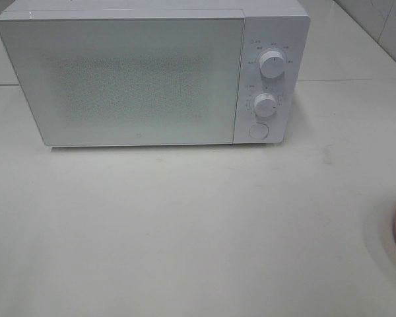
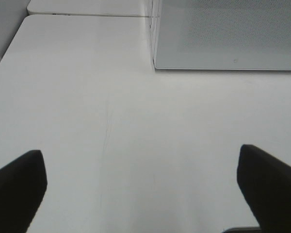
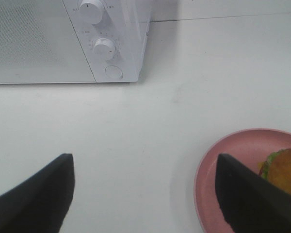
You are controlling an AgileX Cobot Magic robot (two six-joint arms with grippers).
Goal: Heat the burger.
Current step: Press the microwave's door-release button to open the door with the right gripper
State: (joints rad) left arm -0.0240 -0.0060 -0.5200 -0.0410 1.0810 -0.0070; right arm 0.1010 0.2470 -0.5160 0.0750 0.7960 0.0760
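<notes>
While microwave (image 1: 132, 72) sits shut, task reads as barely begun. Burger (image 3: 285, 171) on pink plate (image 3: 228, 165), on tabletop (image 1: 185, 231) off to microwave's right. Left claw (image 2: 140, 191) and right claw (image 3: 144, 194) both wide, empty. Next, likely: press round button (image 1: 259, 131) to open the oven before lifting plate.

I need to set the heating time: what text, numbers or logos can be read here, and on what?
Nothing reads clearly.
Markings around the upper knob of the microwave: too small and blurred.
Markings around the lower knob: too blurred.
A small mark low on the door: unreadable.
</notes>
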